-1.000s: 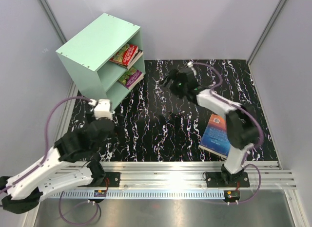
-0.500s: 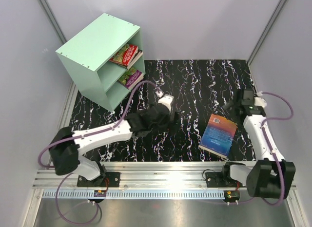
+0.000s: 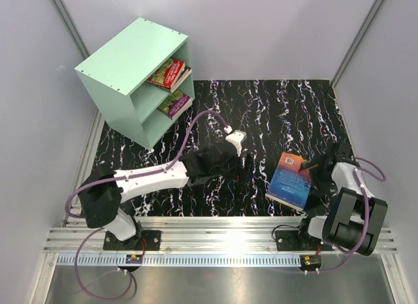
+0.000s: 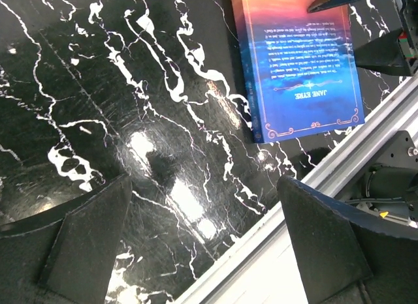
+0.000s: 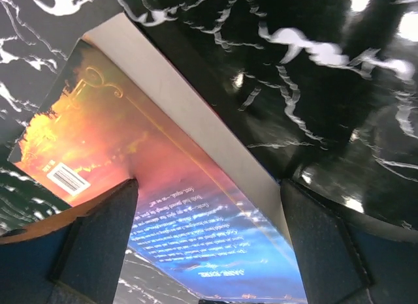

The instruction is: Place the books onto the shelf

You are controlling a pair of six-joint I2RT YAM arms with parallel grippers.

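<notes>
The shelf stands at the far left corner of the black, white-veined worktop, turned at an angle, with its two open compartments facing the middle of the worktop. A red book lies in the upper compartment and a purple-and-green book lies in the lower one. Both stick out a little over the front edge.

The blue book is not on the shelf. It lies flat on the worktop at the near right side, close to the metal rail, with its orange part toward the far side. A barcode shows on the orange part of the cover.

The left arm reaches across the middle of the worktop. The left pincer is released, with its jaws wide apart, and it holds nothing. Under it there is only bare worktop, and the blue book lies just to its right.

The right pincer is also released and grasps nothing. It hangs low at the far right edge of the blue book, with one finger above the cover and the other above the worktop beside the white page edge. I cannot tell if a finger touches the cover.
</notes>
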